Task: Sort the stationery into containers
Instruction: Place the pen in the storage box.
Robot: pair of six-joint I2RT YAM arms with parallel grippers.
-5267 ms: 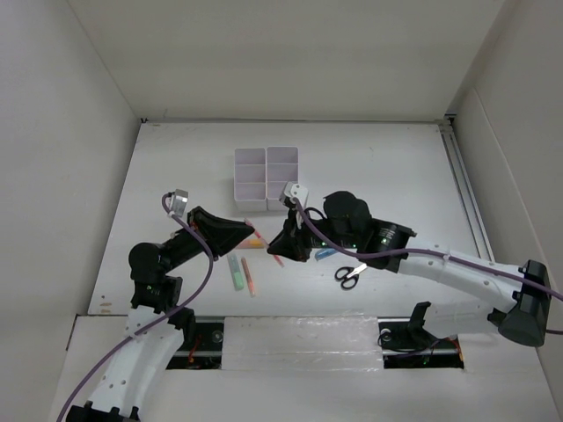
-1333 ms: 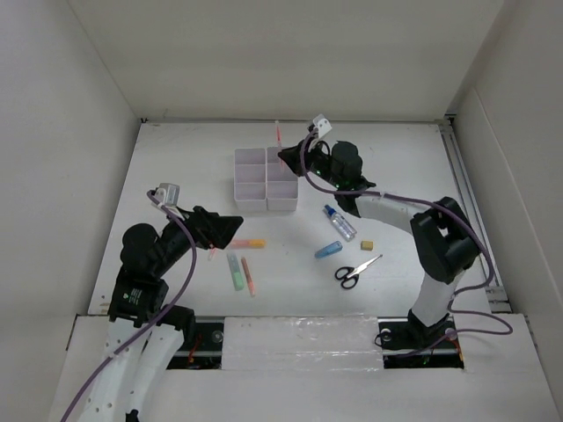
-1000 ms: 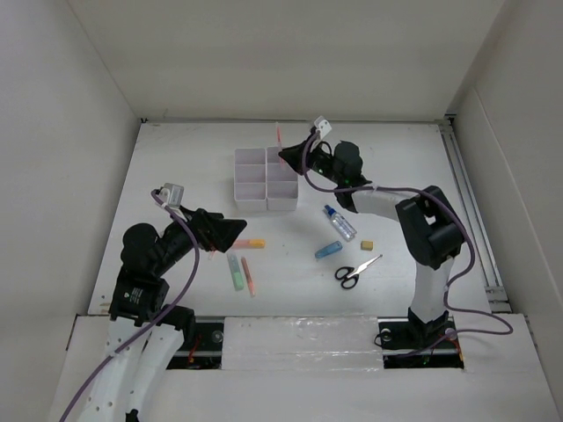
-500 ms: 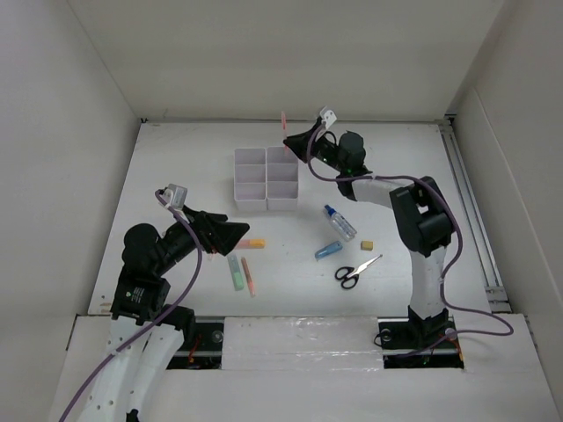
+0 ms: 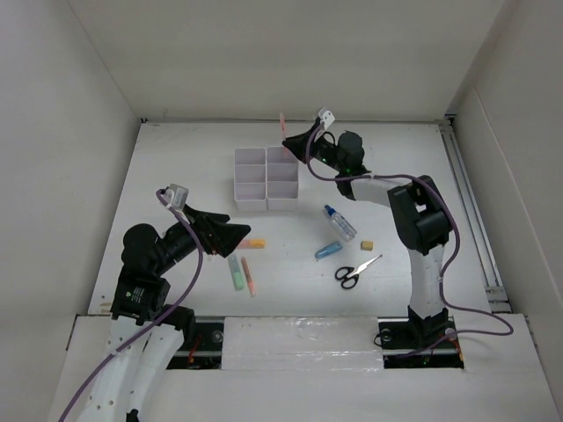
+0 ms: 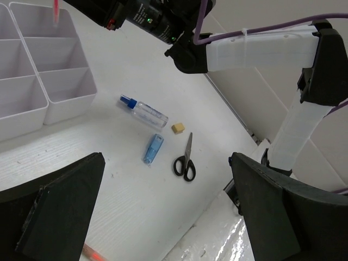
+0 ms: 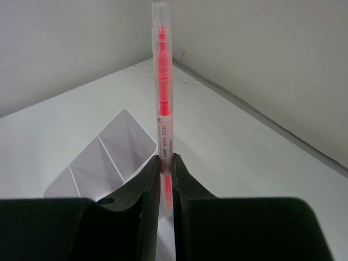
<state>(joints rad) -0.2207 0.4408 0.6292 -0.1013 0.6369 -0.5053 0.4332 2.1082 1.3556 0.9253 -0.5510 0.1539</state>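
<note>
Gripping a red pen (image 7: 162, 81) upright, the right hand (image 7: 166, 179) was clenched on the pen's lower part, with most of the barrel standing above the jaws; from overhead we saw that hand raised at the far end of the white organiser trays (image 5: 266, 178), by their far right-hand corner; whether the pen hung over the far compartment or just past the rim we could not tell. The two trays stood side by side, touching, in a grid of six square compartments near the middle of the counter (image 5: 176, 167); the left hand (image 5: 236, 233) was released, its jaws spread wide and holding nothing, over the near left part of the counter. An orange-yellow highlighter (image 5: 254, 243) lay just beside that hand; nearer us a green highlighter (image 5: 234, 271) and an orange pen (image 5: 248, 275) lay side by side, close together. To the right of the trays a clear blue-capped bottle (image 5: 338, 221) lay on its side; near it sat a blue highlighter (image 5: 327, 251) and a tan eraser (image 5: 368, 244); black-handled scissors (image 5: 356, 271) lay nearest the counter's front edge, blades together; all four were well apart from the right hand.
</note>
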